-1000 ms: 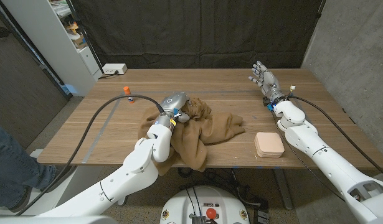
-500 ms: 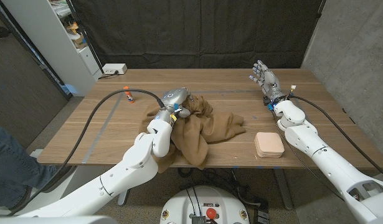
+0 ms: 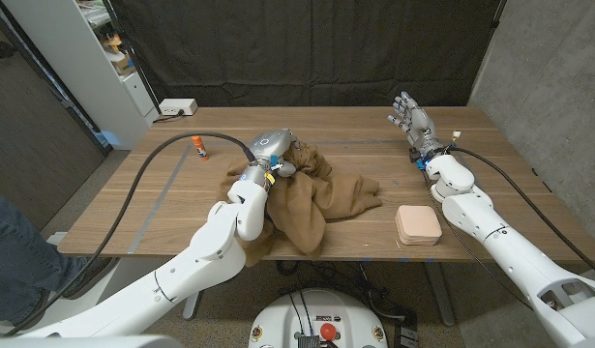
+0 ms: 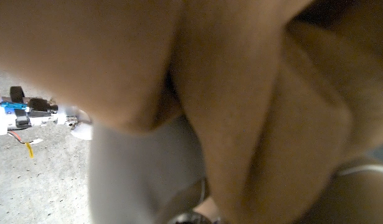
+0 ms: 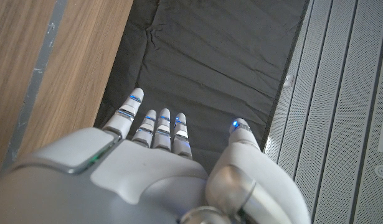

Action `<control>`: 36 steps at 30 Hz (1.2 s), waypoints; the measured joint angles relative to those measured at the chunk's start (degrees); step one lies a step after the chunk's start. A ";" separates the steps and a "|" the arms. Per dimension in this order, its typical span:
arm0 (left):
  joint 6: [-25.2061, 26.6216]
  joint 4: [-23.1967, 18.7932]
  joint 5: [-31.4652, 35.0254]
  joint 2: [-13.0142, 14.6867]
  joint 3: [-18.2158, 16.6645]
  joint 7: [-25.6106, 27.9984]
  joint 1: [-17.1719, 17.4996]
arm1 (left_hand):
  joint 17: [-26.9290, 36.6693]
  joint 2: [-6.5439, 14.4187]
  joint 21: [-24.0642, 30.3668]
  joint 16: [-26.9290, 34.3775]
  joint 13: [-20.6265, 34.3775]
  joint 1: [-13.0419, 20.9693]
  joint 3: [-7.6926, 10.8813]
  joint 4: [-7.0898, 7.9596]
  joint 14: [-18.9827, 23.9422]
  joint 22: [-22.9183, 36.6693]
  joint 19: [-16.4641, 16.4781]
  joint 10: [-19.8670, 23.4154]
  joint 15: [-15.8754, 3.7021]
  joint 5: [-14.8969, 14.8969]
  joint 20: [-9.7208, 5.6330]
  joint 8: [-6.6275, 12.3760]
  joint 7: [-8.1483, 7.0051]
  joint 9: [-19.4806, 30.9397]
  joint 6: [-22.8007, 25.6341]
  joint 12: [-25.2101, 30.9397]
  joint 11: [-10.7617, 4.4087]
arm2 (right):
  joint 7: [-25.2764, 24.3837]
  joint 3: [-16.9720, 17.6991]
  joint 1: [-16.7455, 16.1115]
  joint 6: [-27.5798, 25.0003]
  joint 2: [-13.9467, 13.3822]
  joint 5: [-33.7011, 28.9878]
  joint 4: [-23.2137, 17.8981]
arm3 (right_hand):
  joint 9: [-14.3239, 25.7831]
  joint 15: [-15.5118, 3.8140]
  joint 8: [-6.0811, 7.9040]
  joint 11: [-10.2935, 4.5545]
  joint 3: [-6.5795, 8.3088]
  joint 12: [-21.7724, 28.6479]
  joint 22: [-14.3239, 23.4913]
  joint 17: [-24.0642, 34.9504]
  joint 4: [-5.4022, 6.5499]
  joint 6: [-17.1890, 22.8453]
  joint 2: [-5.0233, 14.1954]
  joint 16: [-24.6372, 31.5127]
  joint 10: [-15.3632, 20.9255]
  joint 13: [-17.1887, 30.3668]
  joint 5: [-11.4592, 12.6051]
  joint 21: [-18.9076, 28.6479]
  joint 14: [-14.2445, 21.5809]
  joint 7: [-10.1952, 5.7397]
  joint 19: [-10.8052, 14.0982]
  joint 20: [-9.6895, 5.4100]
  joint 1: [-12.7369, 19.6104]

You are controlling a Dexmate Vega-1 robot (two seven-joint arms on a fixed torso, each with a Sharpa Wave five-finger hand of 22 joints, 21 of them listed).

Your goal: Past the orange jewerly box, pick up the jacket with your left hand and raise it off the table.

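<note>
Lifting jacket [image 3: 316, 198] higher than before, left robot hand [image 3: 274, 155] gripping

The jacket [image 3: 312, 198] is a brown, soft cloth piece, crumpled with many folds. Its upper part is bunched at the fingers of the left hand [image 3: 274, 157], which grips it there, and this part stands a little higher than the rest. From the hand the cloth spreads toward the robot's right and down toward the near table edge, where one fold hangs over the edge below the left forearm. In the left wrist view the brown fabric [image 4: 253, 106] is pressed very close to the camera, blurred. The orange jewelry box [image 3: 418, 224] is a flat, pale peach square with rounded corners, lying flat, well apart from the left hand, on the robot's right beyond the jacket.
</note>
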 measured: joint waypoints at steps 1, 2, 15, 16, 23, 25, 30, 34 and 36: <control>0.02 -0.23 0.19 -0.03 -0.09 0.00 0.04 | 0.02 0.07 0.00 0.00 0.03 0.07 0.00 0.00 0.00 -0.04 0.00 0.00 0.00 0.00 0.00 0.00 0.00 -0.03 0.00 0.00 0.00 | 0.05 0.01 0.02 0.02 0.01 0.01 0.01 | 0.00 0.00 0.00 0.00 0.00 0.00 0.00 0.00 0.00 0.00 0.00 0.00 0.00 0.00 0.00 0.00 0.00 0.00 0.00 0.00 0.00; 0.03 -0.38 0.29 -0.05 -0.16 -0.01 0.11 | 0.07 0.07 0.00 0.00 0.03 0.07 0.00 0.00 0.00 -0.07 0.00 0.00 0.00 0.00 0.00 0.00 0.00 -0.03 0.00 0.00 0.00 | 0.12 0.01 0.04 0.08 0.01 0.02 0.02 | 0.00 0.00 0.00 0.00 0.00 0.00 0.00 0.00 0.00 0.00 0.00 0.00 0.00 0.00 0.00 0.00 0.00 0.00 0.00 0.00 0.00; 0.43 -2.39 2.19 0.04 -1.20 -0.31 0.86 | 0.00 0.13 0.92 0.36 0.20 0.14 0.37 0.10 0.00 -0.38 -0.40 0.00 0.00 0.23 0.20 -0.44 0.00 -0.32 -0.01 -0.44 0.00 | 0.67 -0.06 0.30 0.40 0.01 0.02 0.18 | 0.00 0.00 0.00 0.00 0.00 0.00 0.00 0.00 0.00 0.00 0.00 0.00 0.00 0.00 0.00 0.00 0.00 0.00 0.00 0.00 0.00; 0.45 -2.73 2.51 0.05 -1.32 -0.46 0.89 | 0.00 0.13 1.21 0.42 0.29 0.14 0.50 0.04 0.00 -0.40 -0.40 0.00 0.00 0.23 0.20 -0.44 0.00 -0.28 -0.01 -0.44 0.00 | 0.72 -0.11 0.31 0.40 0.00 0.03 0.19 | 0.00 0.00 0.00 0.00 0.00 0.00 0.00 0.00 0.00 0.00 0.00 0.00 0.00 0.00 0.00 0.00 0.00 0.00 0.00 0.00 0.00; 0.47 -3.67 3.59 0.03 -1.76 -1.37 0.90 | 0.00 0.13 1.61 0.42 0.30 0.14 0.55 0.05 0.00 -0.37 -0.72 -0.01 0.00 0.23 0.49 -0.45 0.00 -0.12 -0.02 -0.93 0.00 | 0.79 -0.14 0.32 0.40 -0.07 0.02 0.19 | 0.00 -0.01 0.00 0.00 0.00 0.00 0.00 0.00 0.00 0.00 0.00 0.00 0.00 0.00 0.00 0.00 0.00 0.00 0.00 0.00 0.00; 0.46 -4.01 3.98 -0.01 -1.92 -1.77 0.86 | 0.00 0.14 1.68 0.42 0.49 0.14 0.55 0.05 0.00 -0.36 -0.81 0.00 0.00 0.22 0.42 -0.45 0.00 0.07 -0.02 -0.93 0.00 | 0.81 -0.14 0.32 0.40 -0.11 0.02 0.17 | 0.00 -0.01 0.00 0.00 0.00 0.00 0.00 0.00 0.00 0.00 0.00 0.00 0.00 0.00 0.00 0.00 -0.01 0.00 0.00 0.00 0.00; 0.47 -4.74 5.05 -0.15 -2.26 -2.84 0.61 | 0.00 0.13 1.89 0.63 0.57 0.14 0.54 0.06 0.00 -0.51 -0.90 0.21 0.00 0.43 0.50 -0.45 0.00 0.16 -0.02 -0.93 0.22 | 0.82 -0.07 0.16 0.32 -0.41 0.02 -0.29 | 0.00 -0.01 0.00 0.00 0.00 0.00 0.00 0.00 0.00 0.00 0.00 0.00 0.00 0.00 0.00 0.00 -0.01 0.00 0.00 0.00 0.00; 0.52 -5.24 6.12 -0.30 -2.44 -3.83 0.37 | -0.26 0.14 2.11 0.63 0.57 0.14 0.54 0.06 0.00 -0.56 -1.13 0.30 0.00 0.43 0.28 -0.45 0.00 0.17 -0.03 -1.28 0.31 | 0.78 0.08 -0.11 0.19 -0.65 0.02 -0.64 | 0.00 -0.01 0.00 0.00 0.00 0.00 0.00 0.00 0.00 0.00 0.00 0.00 0.00 0.00 0.00 0.00 -0.01 0.00 0.00 -0.01 0.00; 0.59 -5.41 6.60 -0.38 -2.47 -4.24 0.25 | -0.26 0.13 2.11 0.63 0.74 0.14 0.54 0.06 0.00 -0.56 -1.35 0.30 0.00 0.43 0.30 -0.45 0.00 0.29 -0.03 -1.32 0.31 | 0.77 0.12 -0.23 0.17 -0.75 0.02 -0.76 | 0.00 -0.01 0.00 0.00 0.00 0.00 0.00 0.00 0.00 0.00 0.00 0.00 0.00 0.00 0.00 0.00 -0.01 0.00 0.00 0.00 0.00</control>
